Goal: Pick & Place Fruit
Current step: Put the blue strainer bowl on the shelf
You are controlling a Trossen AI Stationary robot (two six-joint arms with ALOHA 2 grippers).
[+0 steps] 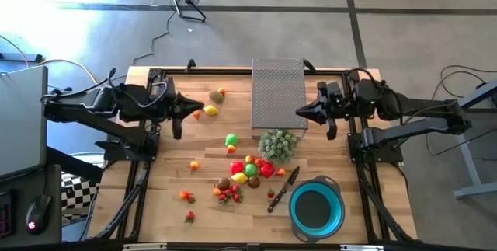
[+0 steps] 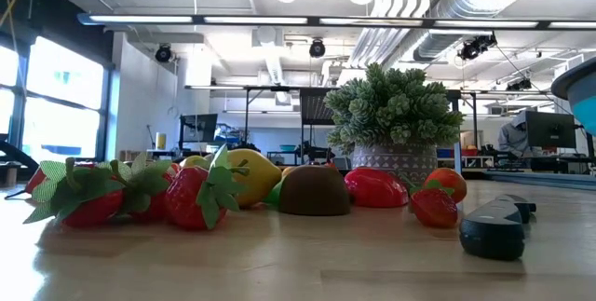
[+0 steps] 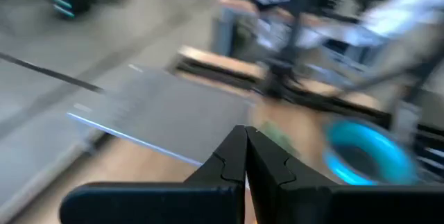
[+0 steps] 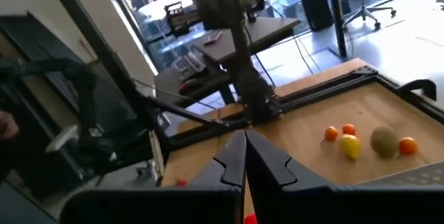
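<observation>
Small toy fruits lie on the wooden table. The main cluster (image 1: 248, 169) sits near the middle, and the low view shows it as strawberries (image 2: 186, 197), a lemon and a brown fruit. A few more, a yellow one (image 1: 210, 111) and a brown one (image 1: 217, 96), lie toward the far left and also show in the right wrist view (image 4: 349, 145). The blue bowl (image 1: 316, 208) stands at the near right. My left gripper (image 1: 196, 110) (image 3: 246, 132) is shut and empty, just left of the yellow fruit. My right gripper (image 1: 301, 112) (image 4: 244, 135) is shut and empty, at the right edge of a grey perforated box.
The grey perforated metal box (image 1: 277, 95) stands at the far middle between the grippers. A pale green bushy cluster (image 1: 278, 144) sits in front of it. A black-handled knife (image 1: 283, 189) lies beside the bowl. Bare wood shows at the near left (image 1: 147, 204).
</observation>
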